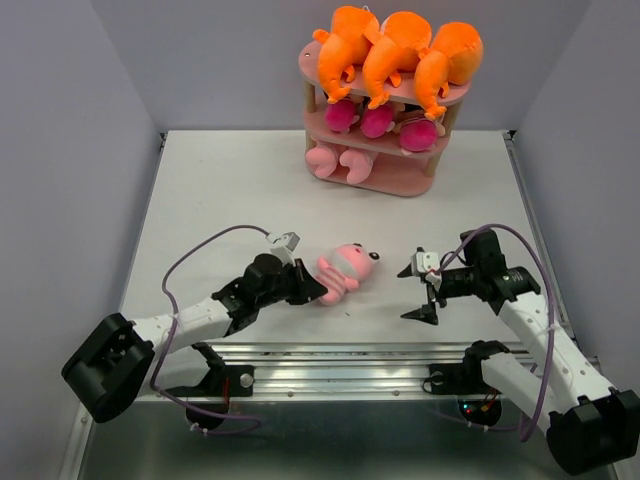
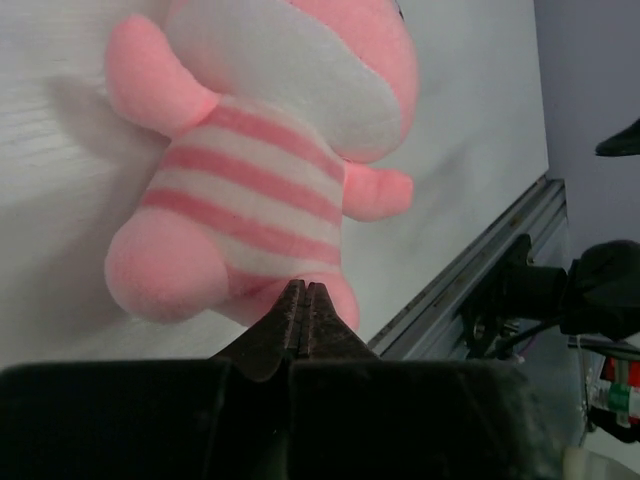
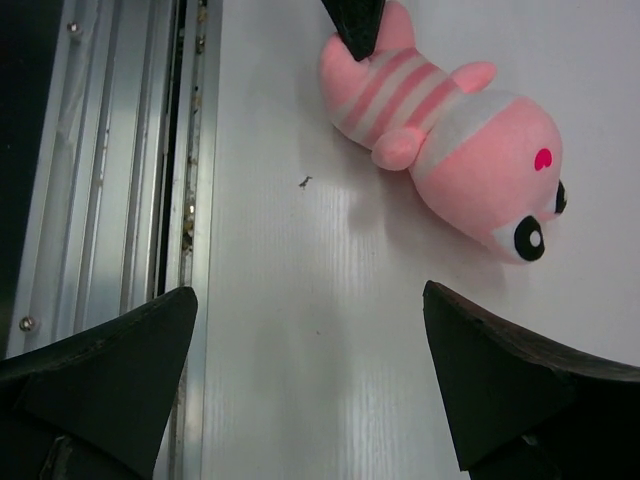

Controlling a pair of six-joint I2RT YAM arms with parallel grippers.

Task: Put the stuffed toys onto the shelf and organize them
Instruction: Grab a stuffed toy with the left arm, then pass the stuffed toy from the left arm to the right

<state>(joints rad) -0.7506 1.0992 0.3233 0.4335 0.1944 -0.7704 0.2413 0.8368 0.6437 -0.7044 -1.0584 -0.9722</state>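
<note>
At the back of the white table stands the pink shelf, three tiers on pale wooden posts. Three orange monsters are heaped on the top tier, hanging over its front rim. Magenta dolls are tucked into the middle tier, and pale pink pigs lie on the bottom one.

One more pig lies on the table well in front of the shelf, near the front edge and between the two arms. It is on its back, with its head toward the right arm and its striped body and legs toward the left arm.

From where I stand, the left gripper reaches in low from the left, its tip at the pig's leg end. In the left wrist view its fingers are pressed flat together, and the tip touches the plush just between the legs. I cannot tell whether any fold of fabric is pinched there.

The right gripper hangs over bare table just to the right of the pig, apart from it. Its jaws stand wide apart with nothing between them, and the right wrist view shows the pig lying beyond them. A metal rail runs along the near edge of the table.
</note>
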